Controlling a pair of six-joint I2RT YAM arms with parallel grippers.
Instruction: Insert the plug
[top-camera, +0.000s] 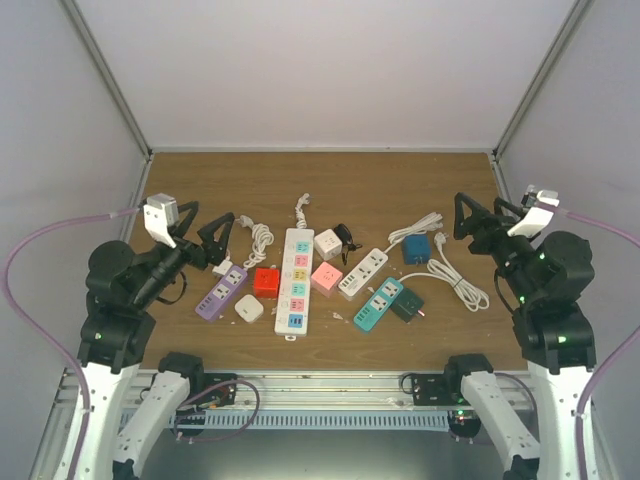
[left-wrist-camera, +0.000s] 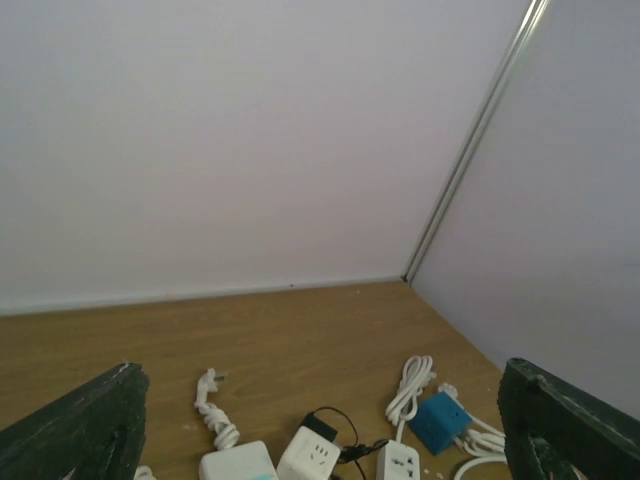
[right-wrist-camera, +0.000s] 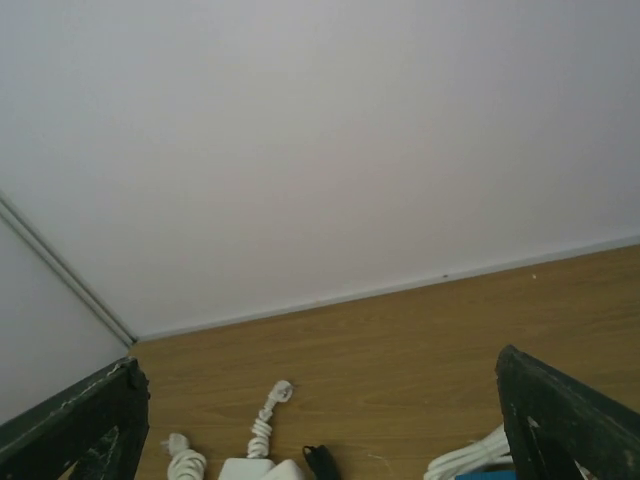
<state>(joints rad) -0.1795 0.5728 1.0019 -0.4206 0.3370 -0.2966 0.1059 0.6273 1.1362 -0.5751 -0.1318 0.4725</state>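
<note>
Both tools have their fingers spread wide with nothing in them. The left tool (top-camera: 212, 218) hangs over the left side of the brown wooden surface (top-camera: 400, 190), and the right tool (top-camera: 478, 206) hangs over the right side. The small white plug on a bundled white cord (top-camera: 303, 206) lies flat just past the far end of the long white power strip with pastel sockets (top-camera: 294, 282), mid-surface and well apart from both tools. It's not in any socket, and its prongs are too tiny to make out.

Wood tbl (top-camera: 330, 175), white walls (top-camera: 330, 70), metal corner posts (top-camera: 107, 75)
</note>
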